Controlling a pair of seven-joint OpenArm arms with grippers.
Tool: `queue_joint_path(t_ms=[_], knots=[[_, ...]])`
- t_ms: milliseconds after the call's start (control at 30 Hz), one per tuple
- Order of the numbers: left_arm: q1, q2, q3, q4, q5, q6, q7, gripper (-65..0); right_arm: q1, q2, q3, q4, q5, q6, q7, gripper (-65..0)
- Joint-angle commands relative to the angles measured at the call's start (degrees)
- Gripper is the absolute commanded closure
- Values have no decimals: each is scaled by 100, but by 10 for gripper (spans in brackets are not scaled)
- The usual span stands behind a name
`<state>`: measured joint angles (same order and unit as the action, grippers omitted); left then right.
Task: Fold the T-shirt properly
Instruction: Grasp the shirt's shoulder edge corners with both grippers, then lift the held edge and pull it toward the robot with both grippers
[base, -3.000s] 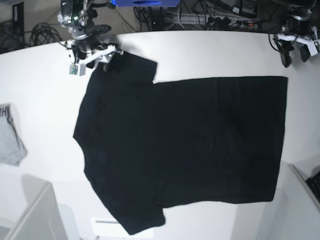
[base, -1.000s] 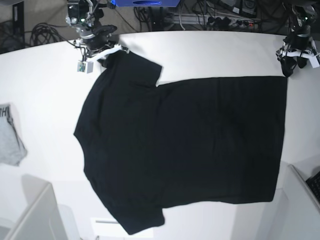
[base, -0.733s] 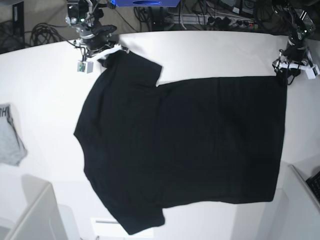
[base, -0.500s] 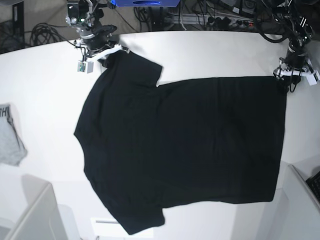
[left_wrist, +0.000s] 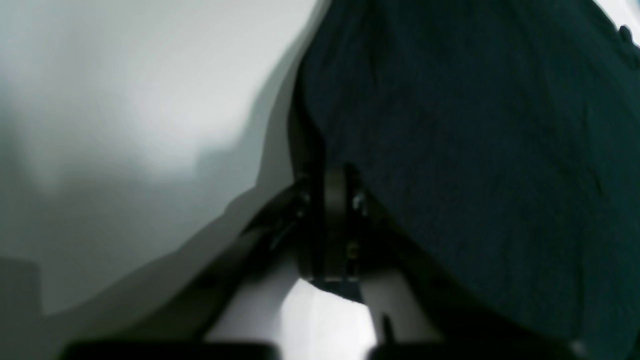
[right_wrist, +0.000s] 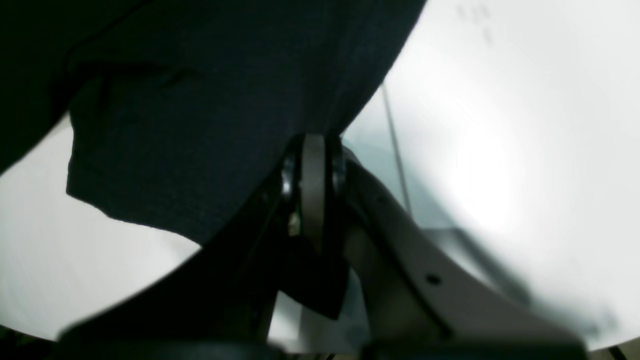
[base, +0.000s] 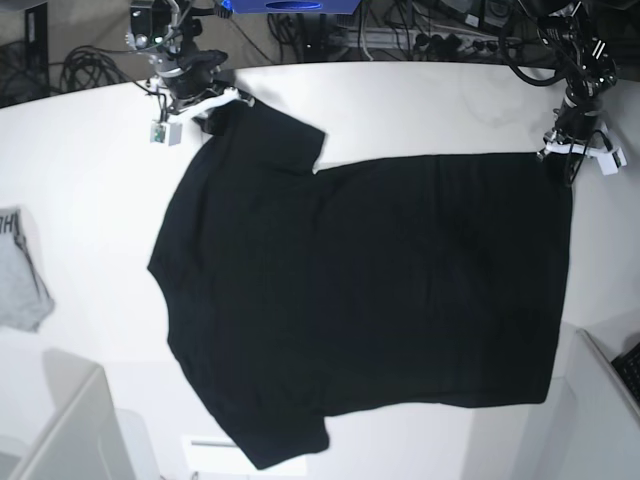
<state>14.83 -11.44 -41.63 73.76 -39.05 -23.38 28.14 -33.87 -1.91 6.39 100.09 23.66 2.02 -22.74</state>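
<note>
From my base view the black T-shirt (base: 370, 290) lay flat on the white table (base: 90, 170), long axis left-right, hem rightward; a grey garment (base: 20, 275) sat far left. Left wrist: left gripper (left_wrist: 332, 200) pinched its hem. Right wrist: right gripper (right_wrist: 312, 165) pinched the sleeve.

Grey garment (base: 20, 275) cut off at left edge (lettering partly lost) — wrist views blurred throughout.

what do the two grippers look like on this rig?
Both are dark metal. The left gripper has white jaw brackets and black cables looping above it. The right gripper has the same white brackets, plus a small white box with a green patch hanging beside it. Close up, the jaw arms look pale grey.
</note>
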Motion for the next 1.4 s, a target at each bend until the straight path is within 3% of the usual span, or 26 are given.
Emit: queue_joint_path(t_ms=[0,100,300,833,1100,1233,1367], knots=[[51,-38,9,31,138,47,223,0,-108,29,112,-71,-243,-251,-464,0],[324,-65,9,383,182,47,223,0,-117,46,271,-45,-243,-251,-464,0],[754,-29,-9,1033,947,47,223,0,-310,37,490,316,-243,-242,-464,0],[1818,-21,-35,1930,947,47,197,0,-1154,37,499,1248,-243,-242,-447,0],[1704,234,9,2563,990,65,223,0,-855,46,464,1511,-243,-242,-447,0],[1510,261,9,2633,999,443,223,0,-565,46,446,1520,-243,-242,-464,0],[1326,243,9,2624,999,496,338,0,-319,46,438,1520,-243,-242,-473,0]])
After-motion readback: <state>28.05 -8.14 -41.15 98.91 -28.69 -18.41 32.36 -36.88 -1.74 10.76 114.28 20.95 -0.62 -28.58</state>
